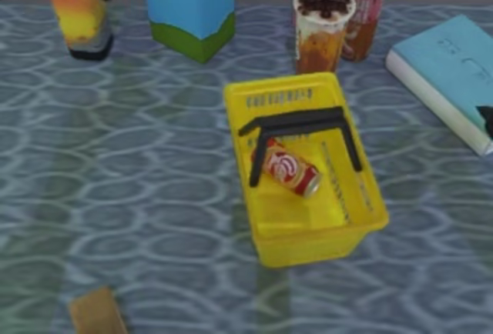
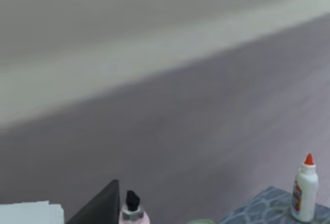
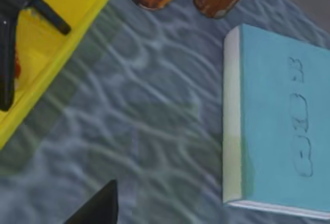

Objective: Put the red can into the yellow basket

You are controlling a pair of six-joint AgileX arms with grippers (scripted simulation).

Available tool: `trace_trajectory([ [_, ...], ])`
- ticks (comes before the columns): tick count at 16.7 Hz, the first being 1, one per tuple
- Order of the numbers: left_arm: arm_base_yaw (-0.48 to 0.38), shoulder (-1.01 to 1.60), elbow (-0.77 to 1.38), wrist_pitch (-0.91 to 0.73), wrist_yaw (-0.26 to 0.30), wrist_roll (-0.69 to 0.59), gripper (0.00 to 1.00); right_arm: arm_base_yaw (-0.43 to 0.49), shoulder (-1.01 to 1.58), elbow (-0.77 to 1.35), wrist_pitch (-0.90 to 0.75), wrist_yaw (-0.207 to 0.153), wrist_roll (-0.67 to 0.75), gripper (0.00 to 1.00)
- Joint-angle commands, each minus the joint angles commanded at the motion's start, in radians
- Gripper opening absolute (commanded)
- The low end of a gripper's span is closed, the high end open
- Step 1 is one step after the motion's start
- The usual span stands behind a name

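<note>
The red can point(image 1: 289, 169) lies on its side on the floor of the yellow basket point(image 1: 362, 230), silver top toward the near right corner, partly under the black folding handles point(image 1: 300, 122). Nothing touches it; by the look of it the placing is done and what remains is getting the arms clear.

Right gripper: only a dark tip at the top view's right edge point(image 1: 485, 115), over the light blue book point(image 1: 451, 72); can't tell whether its fingers are open or closed. The right wrist view looks down on the book point(image 3: 278, 121), the patterned tablecloth point(image 3: 149, 110) and the basket's corner point(image 3: 56, 53), so the arm sits well to the right of the basket.

Left gripper: only a dark blur in the top view's top left corner; its fingers can't be judged either. Left wrist view points off the table, catching a white glue bottle point(image 2: 305, 188).

To finish well: pull the right arm up and out, away from the bubble-tea cup point(image 1: 322, 26) and slim pink can point(image 1: 363, 7) standing just behind the basket, and avoid snagging the handles.
</note>
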Motion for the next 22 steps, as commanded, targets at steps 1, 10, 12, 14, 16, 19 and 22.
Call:
trace_trajectory([
  [1, 0.014, -0.104, -0.056, -0.046, -0.054, -0.006, 1.00, 0.027, 0.094, 0.090, -0.061, 0.000, -0.044, 1.00],
  [10, 0.102, -0.960, -0.588, -0.436, -0.501, 0.029, 1.00, 0.245, 0.860, 0.825, -0.556, -0.001, -0.404, 1.00],
  [12, 0.113, -1.109, -0.693, -0.504, -0.579, 0.052, 1.00, 0.282, 0.991, 0.952, -0.641, -0.001, -0.466, 1.00],
  [14, 0.121, -1.229, -0.782, -0.558, -0.643, 0.074, 1.00, 0.314, 1.101, 1.059, -0.712, -0.001, -0.518, 1.00],
  [16, 0.126, -1.324, -0.855, -0.602, -0.695, 0.095, 1.00, 0.338, 1.186, 1.141, -0.767, -0.001, -0.558, 1.00],
  [19, 0.130, -1.400, -0.917, -0.637, -0.737, 0.115, 1.00, 0.359, 1.260, 1.212, -0.814, 0.000, -0.593, 1.00],
  [22, 0.130, -1.410, -0.927, -0.643, -0.743, 0.118, 1.00, 0.362, 1.269, 1.222, -0.820, 0.000, -0.598, 1.00],
])
